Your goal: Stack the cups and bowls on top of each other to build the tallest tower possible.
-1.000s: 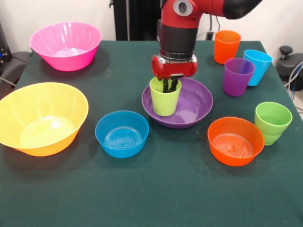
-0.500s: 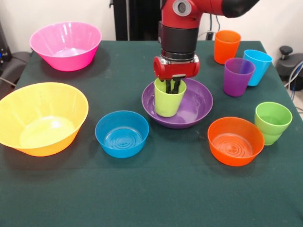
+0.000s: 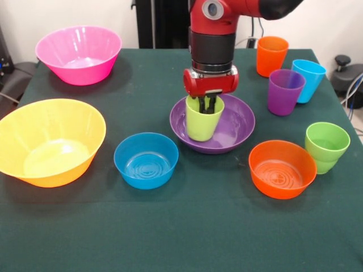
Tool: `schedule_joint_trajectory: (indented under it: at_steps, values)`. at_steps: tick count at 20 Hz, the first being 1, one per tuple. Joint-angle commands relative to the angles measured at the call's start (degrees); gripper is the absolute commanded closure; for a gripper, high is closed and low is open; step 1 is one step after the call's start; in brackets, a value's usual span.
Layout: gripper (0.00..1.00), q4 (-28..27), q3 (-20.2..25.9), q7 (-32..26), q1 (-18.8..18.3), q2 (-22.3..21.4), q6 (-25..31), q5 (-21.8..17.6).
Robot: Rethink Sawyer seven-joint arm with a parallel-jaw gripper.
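Lime-yellow cup [image 3: 203, 120] stands, tilted a little, inside the wide purple bowl [image 3: 235, 129], with the gripper [image 3: 206, 103] reaching down into its mouth; whether the black fingers are pressing its wall or slack, I cannot tell. It looks like light, stiff, slick plastic, best held by the rim. The small blue bowl [image 3: 146, 160] waits just beside the purple one.

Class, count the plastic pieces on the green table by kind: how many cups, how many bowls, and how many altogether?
Cups: 5 (lime-yellow, orange, purple, light blue, green)
Bowls: 5 (pink, yellow-orange, purple, blue, orange)
Total: 10
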Motion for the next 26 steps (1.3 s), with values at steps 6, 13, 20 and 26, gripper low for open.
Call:
schedule_joint_trajectory:
  at_steps: [6, 13, 20, 26]
  values:
    - [1.00, -2.74, 13.05, 4.34, -1.58, -0.43, -6.19, -0.47]
    - [1.00, -2.46, 12.57, 4.66, -1.21, -0.40, -10.44, -4.22]
    - [1.00, -2.72, 11.16, 6.19, -0.41, 0.70, -11.54, -5.45]
    - [1.00, -3.12, 7.76, 10.54, 1.37, 3.14, -11.28, -8.77]
